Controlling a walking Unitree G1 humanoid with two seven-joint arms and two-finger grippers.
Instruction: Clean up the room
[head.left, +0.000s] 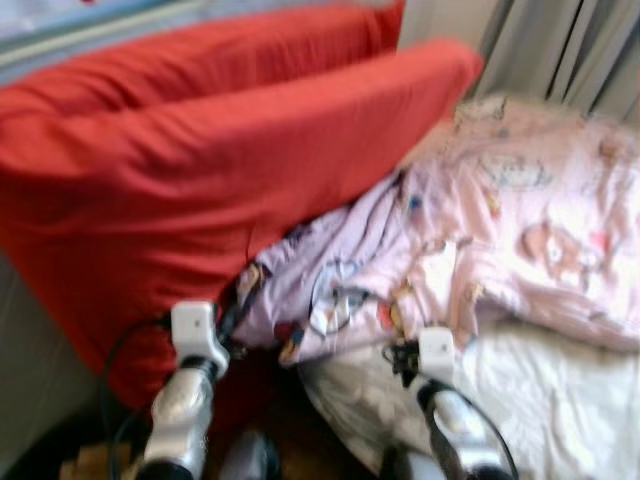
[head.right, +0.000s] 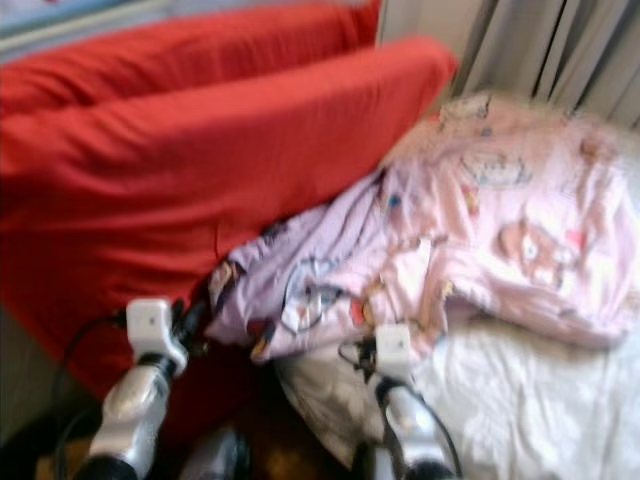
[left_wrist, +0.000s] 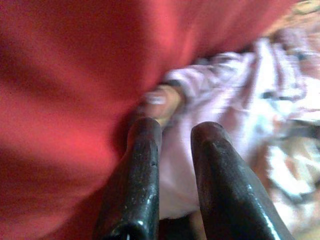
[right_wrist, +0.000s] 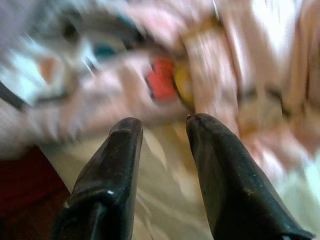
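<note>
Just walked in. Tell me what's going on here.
The robot is bent over a bed, both arms reaching toward a crumpled pink and lilac printed blanket. The left gripper is open at the spot where the blanket meets a big red pillow. The right gripper is open just above the blanket's edge, near the white sheet. Neither holds anything. The pictures are blurred.

No readable text, label, brand or number is showing anywhere. The pink blanket (head.left: 520, 230) lying just beyond the fingers is carrying only cartoon pictures, blurred by motion, and no letters are coming through on it.
</note>
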